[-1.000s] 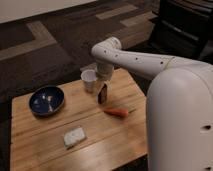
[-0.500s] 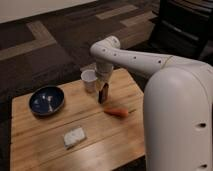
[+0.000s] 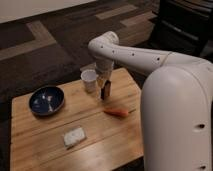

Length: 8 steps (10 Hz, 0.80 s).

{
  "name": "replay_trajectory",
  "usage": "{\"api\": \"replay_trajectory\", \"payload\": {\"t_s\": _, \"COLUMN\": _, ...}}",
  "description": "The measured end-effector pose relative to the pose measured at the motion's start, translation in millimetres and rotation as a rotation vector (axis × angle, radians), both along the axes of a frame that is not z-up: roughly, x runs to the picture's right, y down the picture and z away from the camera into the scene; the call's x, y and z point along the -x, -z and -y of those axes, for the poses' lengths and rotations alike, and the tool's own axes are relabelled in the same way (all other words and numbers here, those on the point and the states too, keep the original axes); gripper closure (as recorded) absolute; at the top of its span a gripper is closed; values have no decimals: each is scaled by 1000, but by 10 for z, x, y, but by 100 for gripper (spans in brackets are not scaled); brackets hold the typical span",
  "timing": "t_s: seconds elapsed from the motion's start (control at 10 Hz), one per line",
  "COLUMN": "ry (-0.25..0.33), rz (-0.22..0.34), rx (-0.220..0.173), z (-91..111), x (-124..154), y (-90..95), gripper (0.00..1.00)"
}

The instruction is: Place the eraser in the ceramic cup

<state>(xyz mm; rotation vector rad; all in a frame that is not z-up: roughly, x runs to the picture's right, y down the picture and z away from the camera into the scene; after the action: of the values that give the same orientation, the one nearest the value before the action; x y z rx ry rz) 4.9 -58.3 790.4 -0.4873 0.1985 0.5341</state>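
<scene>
The white ceramic cup stands upright at the far side of the wooden table. My gripper points down just right of the cup, at the end of the white arm. It is shut with no eraser in it, close beside the cup. I cannot tell whether its dark fingertips touch the tabletop.
A wide dark blue bowl sits at the table's left. A pale rectangular pad lies near the front. An orange carrot-like thing lies right of the middle. My white body fills the right side.
The gripper has stayed almost in the same spot beside the cup, with only a slight shift. Nothing else has moved.
</scene>
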Motion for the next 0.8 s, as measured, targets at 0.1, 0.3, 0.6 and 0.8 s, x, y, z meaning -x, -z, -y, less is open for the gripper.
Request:
{"api": "replay_trajectory", "payload": {"t_s": 0.1, "ry": 30, "rz": -18, "rx": -35, "z": 193, "x": -54, "y": 83, "gripper": 100}}
{"api": "replay_trajectory", "payload": {"t_s": 0.3, "ry": 82, "rz": -21, "rx": -110, "z": 643, "x": -37, "y": 255, "gripper": 100}}
{"api": "replay_trajectory", "payload": {"t_s": 0.6, "ry": 88, "rz": 16, "rx": -185, "z": 1139, "x": 69, "y": 415, "gripper": 100}}
{"api": "replay_trajectory", "payload": {"t_s": 0.8, "ry": 76, "rz": 58, "rx": -205, "z": 1268, "x": 228, "y": 496, "gripper": 100}}
